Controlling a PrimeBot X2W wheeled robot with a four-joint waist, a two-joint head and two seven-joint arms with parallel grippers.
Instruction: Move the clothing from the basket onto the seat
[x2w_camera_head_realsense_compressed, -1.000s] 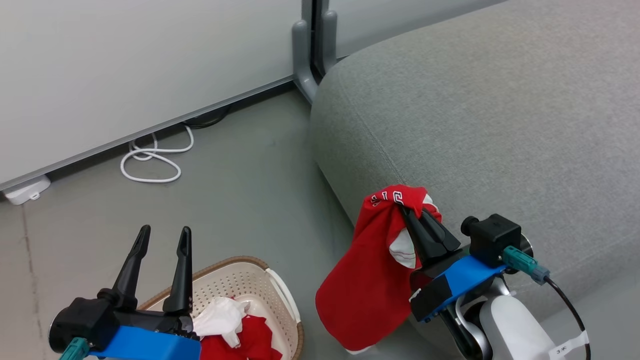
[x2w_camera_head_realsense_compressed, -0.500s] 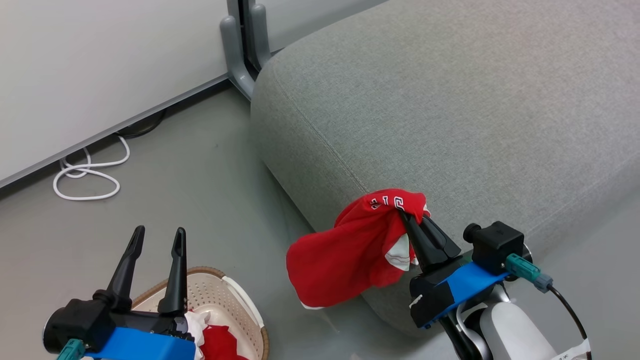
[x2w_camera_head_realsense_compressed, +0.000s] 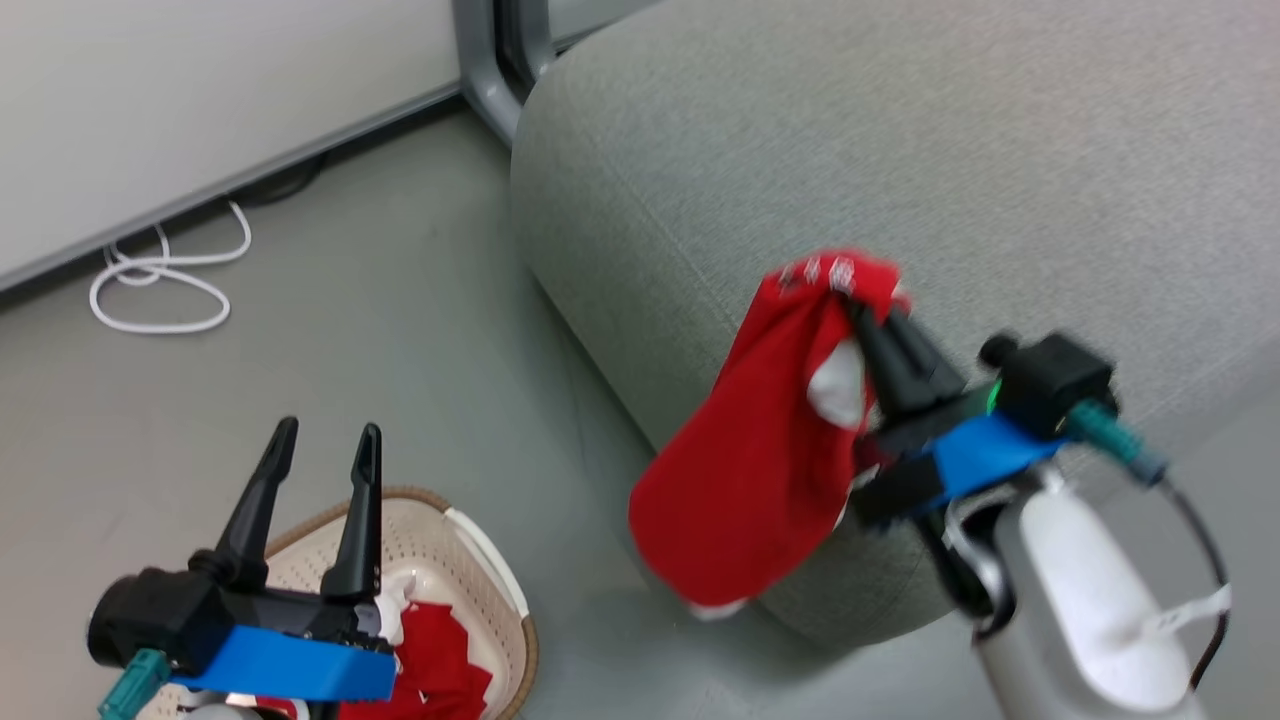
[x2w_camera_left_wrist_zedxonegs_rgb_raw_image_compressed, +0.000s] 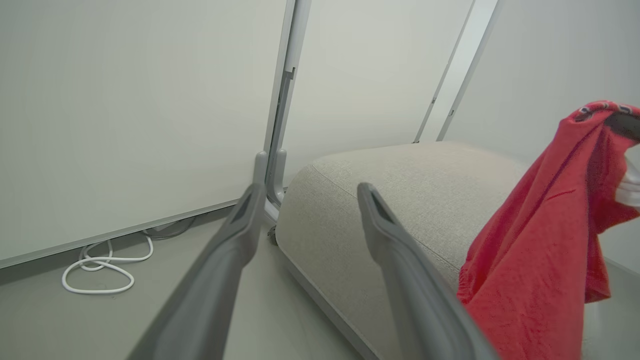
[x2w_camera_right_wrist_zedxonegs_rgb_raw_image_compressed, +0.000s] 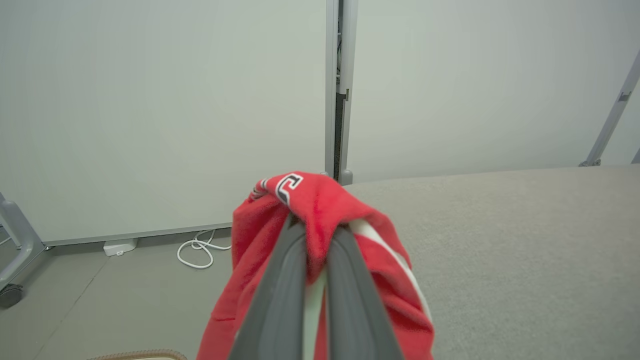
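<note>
Clothing (x2w_camera_head_realsense_compressed: 760, 480) in red is suspended beside the near corner of the seat (x2w_camera_head_realsense_compressed: 900, 150). More red and white fabric (x2w_camera_head_realsense_compressed: 440, 660) is left in the basket (x2w_camera_head_realsense_compressed: 480, 560). The hanging piece is pinched by the right gripper (x2w_camera_head_realsense_compressed: 868, 318). The left gripper (x2w_camera_head_realsense_compressed: 327, 435) is spread and empty by the basket's rim.

The clothing (x2w_camera_head_realsense_compressed: 740, 480) is soft, matt red cloth with white panels, creased and limp. The seat (x2w_camera_head_realsense_compressed: 900, 150) is grey woven upholstery, matt and finely grained. The basket (x2w_camera_head_realsense_compressed: 470, 560) is smooth cream plastic, perforated, with a brown woven-look rim. The floor (x2w_camera_head_realsense_compressed: 400, 350) is smooth grey with a faint sheen. The left claw (x2w_camera_head_realsense_compressed: 330, 428) looks like dark matt plastic.
</note>
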